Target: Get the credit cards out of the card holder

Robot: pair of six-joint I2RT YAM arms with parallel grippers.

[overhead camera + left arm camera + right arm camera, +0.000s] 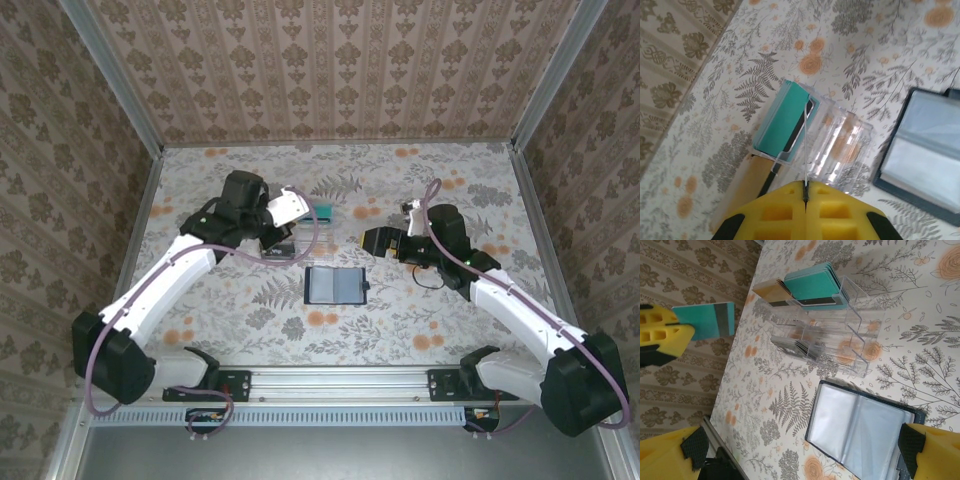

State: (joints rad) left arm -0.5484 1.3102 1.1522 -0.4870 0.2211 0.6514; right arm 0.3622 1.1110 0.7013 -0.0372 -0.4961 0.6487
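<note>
The left gripper (805, 194) had its two moulded yellow fingers, marked with square recesses, pressed together on one thin teal plastic card with a dark stripe (705, 320). The card was held clear of the table and appeared edge-on as a fine line from that arm's own wrist camera. Just beyond it stood one clear, hard-walled acrylic organiser (840, 335) with boxy compartments holding three small stacks. These were round-cornered teal cards (815, 282), orange-yellow cards (770, 291) just beside them, and dark cards (797, 346) in a lower compartment. The number of cards in each stack could not be told. The right gripper (384, 240) had its yellow fingers (667, 455) spread wide with nothing gripped, and it hovered near the one dark rectangular card holder (860, 435). The holder lay open and flat on the table, with two glossy clear plastic sleeves facing up. Beneath everything lay the matte, fern-and-flower printed tabletop (450, 320), bordered by three patterned walls (330, 70).
</note>
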